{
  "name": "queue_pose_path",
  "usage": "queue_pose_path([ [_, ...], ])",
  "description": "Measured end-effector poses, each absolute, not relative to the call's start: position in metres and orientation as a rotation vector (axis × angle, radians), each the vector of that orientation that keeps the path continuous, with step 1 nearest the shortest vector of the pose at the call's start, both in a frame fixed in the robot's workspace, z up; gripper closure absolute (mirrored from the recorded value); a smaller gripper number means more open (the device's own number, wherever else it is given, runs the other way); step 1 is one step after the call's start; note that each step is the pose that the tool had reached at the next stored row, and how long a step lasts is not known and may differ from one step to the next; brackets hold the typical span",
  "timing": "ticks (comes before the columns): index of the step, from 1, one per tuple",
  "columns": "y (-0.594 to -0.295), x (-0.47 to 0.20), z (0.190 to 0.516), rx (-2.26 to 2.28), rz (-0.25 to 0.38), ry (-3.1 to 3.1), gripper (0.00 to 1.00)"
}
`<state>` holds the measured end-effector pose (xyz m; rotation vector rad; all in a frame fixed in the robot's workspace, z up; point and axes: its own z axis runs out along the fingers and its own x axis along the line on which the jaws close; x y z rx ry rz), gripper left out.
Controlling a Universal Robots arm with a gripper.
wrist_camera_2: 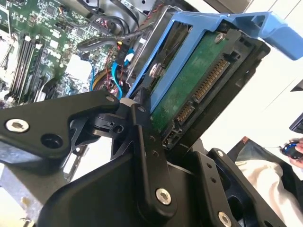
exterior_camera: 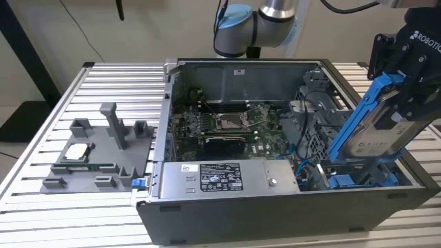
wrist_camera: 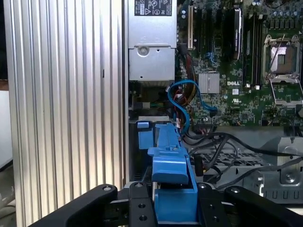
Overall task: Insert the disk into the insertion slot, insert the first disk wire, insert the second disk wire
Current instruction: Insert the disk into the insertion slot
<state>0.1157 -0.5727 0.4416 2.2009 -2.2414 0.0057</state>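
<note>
The disk [exterior_camera: 377, 138], a silver-grey drive in a bright blue carrier, hangs steeply tilted over the open computer case's front corner on the exterior view's right. My gripper [exterior_camera: 408, 106] is shut on its upper end. In the second wrist view the disk's green circuit underside [wrist_camera_2: 194, 85] and its connector show, with a black finger [wrist_camera_2: 144, 123] pressed to the carrier's edge. In the first wrist view the blue carrier [wrist_camera: 169, 163] sits between the gripper [wrist_camera: 173, 204] fingers. The insertion slot [exterior_camera: 348, 181], with blue rails [wrist_camera: 145, 137], lies just below the disk's lower end. Blue cables [wrist_camera: 183, 97] lie loose beside it.
A grey power supply box [exterior_camera: 227, 178] with a white sticker fills the case's front. Behind it lies the green board with the square processor socket [exterior_camera: 227, 121]. A grey fixture plate [exterior_camera: 96, 155] sits on the slatted metal table [exterior_camera: 41, 206] at the exterior view's left.
</note>
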Motion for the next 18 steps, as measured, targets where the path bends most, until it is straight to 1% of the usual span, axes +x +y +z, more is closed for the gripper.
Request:
queue_pose_path([
  [18,-0.573,0.116,0.419,2.201,0.006,-2.242,0.67],
])
